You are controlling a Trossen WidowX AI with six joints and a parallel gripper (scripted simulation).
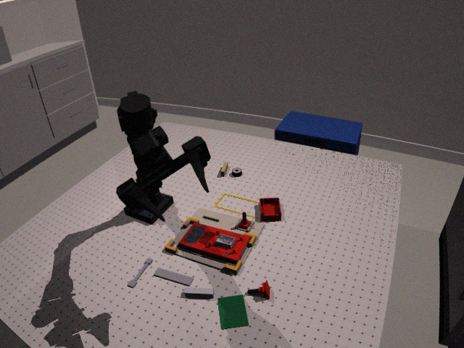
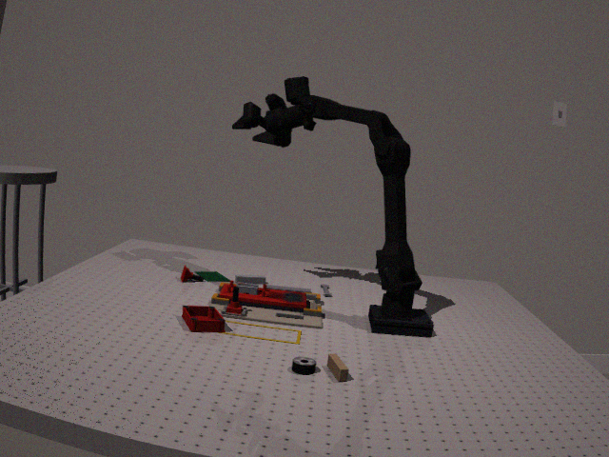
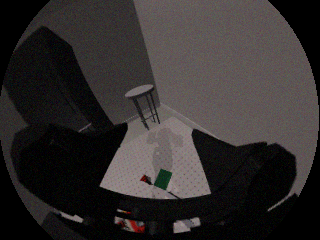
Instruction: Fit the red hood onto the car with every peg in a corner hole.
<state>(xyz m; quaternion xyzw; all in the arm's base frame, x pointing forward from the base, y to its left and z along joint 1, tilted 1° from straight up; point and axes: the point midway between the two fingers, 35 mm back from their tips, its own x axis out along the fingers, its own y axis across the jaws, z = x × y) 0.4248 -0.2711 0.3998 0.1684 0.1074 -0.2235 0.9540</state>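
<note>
The gripper [image 1: 185,206] [image 2: 242,134] [image 3: 160,130] is seen spread wide, with nothing grasped. The red hood [image 1: 270,209] [image 2: 202,319] is shown hollow side up on the tabletop [image 1: 318,243] [image 2: 162,384] [image 3: 145,162] in the top and exterior views. A blue case [image 1: 318,130] is shown only from the top; a stool [image 2: 27,174] [image 3: 139,91] is caught by the exterior and wrist views. No lettering can be read.

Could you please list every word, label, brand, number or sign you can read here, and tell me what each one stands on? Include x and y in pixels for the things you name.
There is no readable text in any view.
The small marks on the engine block [image 1: 225,241] are too small and blurred to read.
The yellow outline [image 1: 215,206] [image 2: 299,337] on the table carries no lettering I can see.
</note>
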